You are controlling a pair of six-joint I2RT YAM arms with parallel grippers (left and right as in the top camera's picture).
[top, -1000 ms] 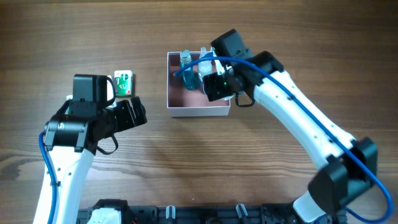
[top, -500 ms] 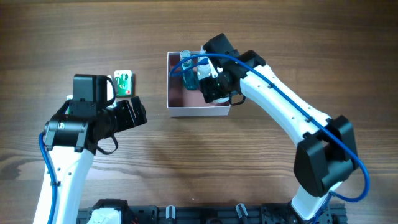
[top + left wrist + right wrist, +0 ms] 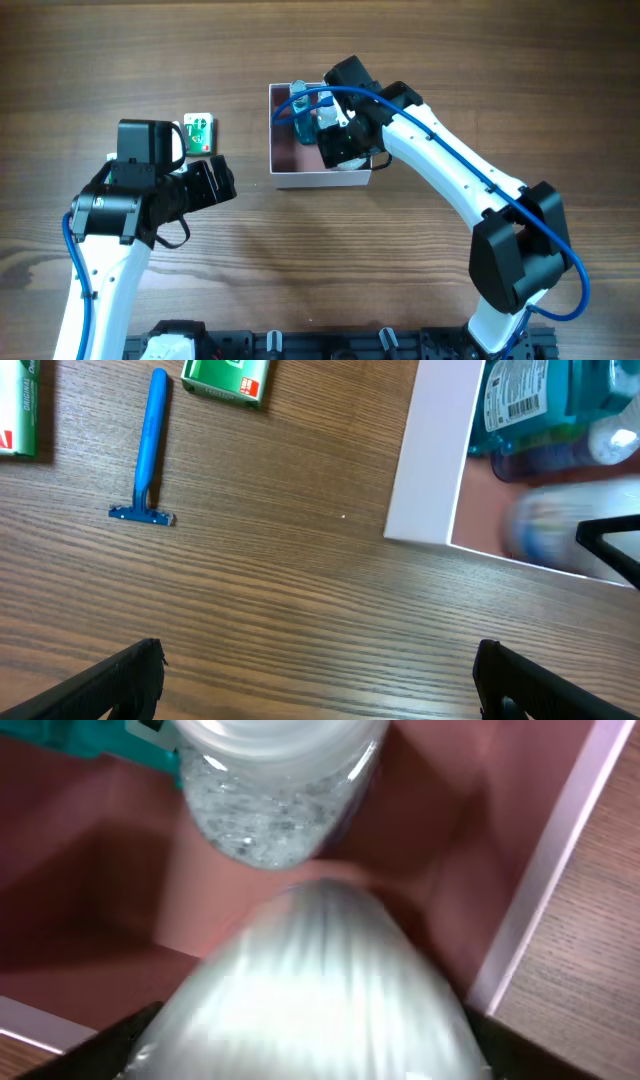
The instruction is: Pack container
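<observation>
Locate the container (image 3: 320, 181) near the middle of the tabletop (image 3: 120, 50): square, shallow, thin white walls, dusty-pink floor. Inside, towards the far wall, find a blue bottle (image 3: 303, 120) with a barcode label showing, and close by a clear jar (image 3: 272, 790) with a white lid and glittery grains within. Trace the right arm from the lower right edge of the overhead view across to the container, ending with the right tool (image 3: 305, 1048) lowered inside the walls, near the right-hand wall. Read the right tool as releasing a pale item (image 3: 300, 960), rounded and silvery-white, blurred in both wrist views and not identifiable further, with dark fingers (image 3: 130, 1045) at each flank and the jar just beyond. Find the left tool (image 3: 318, 660) hovering over bare wood to the left of the container, apart from it, fingers spread wide with nothing between. Ahead of the left tool, on the tabletop, note a blue razor (image 3: 148, 450) lying flat, head towards the tool, handle pointing away. Just beside the far end of the handle, note a green packet (image 3: 228, 378), partly cut by the frame edge. Further left, note a second packet (image 3: 15, 410), green and white, mostly out of frame. Treat razor and both packets as outside the container, none touching it.
</observation>
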